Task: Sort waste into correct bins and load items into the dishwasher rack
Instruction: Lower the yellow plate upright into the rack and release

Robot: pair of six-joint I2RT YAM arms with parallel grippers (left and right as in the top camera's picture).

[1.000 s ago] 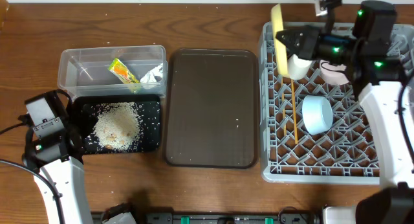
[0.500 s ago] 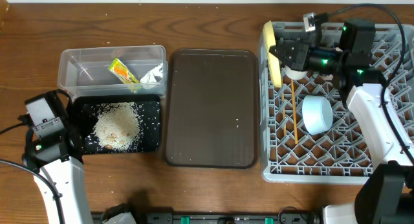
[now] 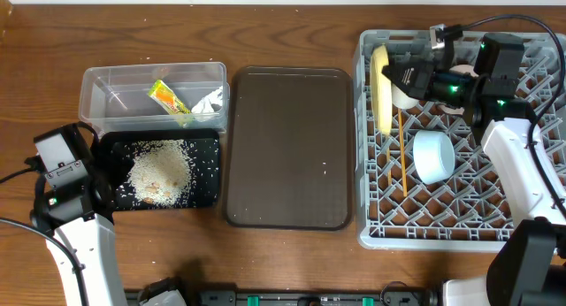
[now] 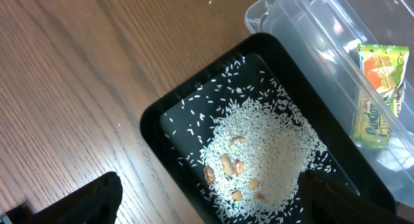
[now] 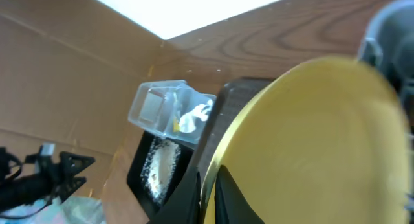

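Right gripper clenching rim of yellow plate, plate standing on edge at left side of dishwasher rack. Judging: seating rim between pegs, holding upright, clearing white cup, only then releasing. Far off, left gripper hanging spread, empty.

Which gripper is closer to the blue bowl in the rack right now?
Right. The right gripper holds the yellow plate in the rack, just beyond the blue bowl. The left gripper is far off, over the black tray of rice.
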